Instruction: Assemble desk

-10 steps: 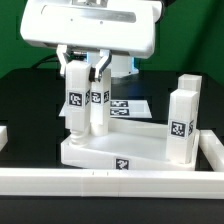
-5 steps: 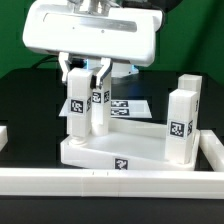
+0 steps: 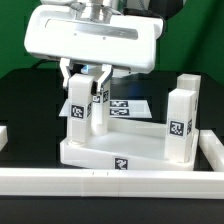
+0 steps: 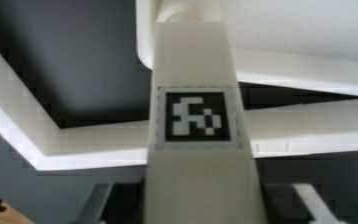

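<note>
**Rails, tag sheet, dark tabletop**

Well below the claw (image 3: 85, 82), nearer the camera: long white border rail (image 3: 110, 185), lying crosswise. Beyond the claw, toward the exterior view's right: marker board (image 3: 132, 108), lying flat. Underneath both: black table (image 3: 30, 100).

exterior: low, frontal, close | wrist: along leg (image 4: 197, 120) | shared: leg

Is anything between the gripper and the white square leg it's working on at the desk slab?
Nothing visible: the gripper is shut on the upright white square leg, which stands at a corner of the white rimmed slab.
</note>
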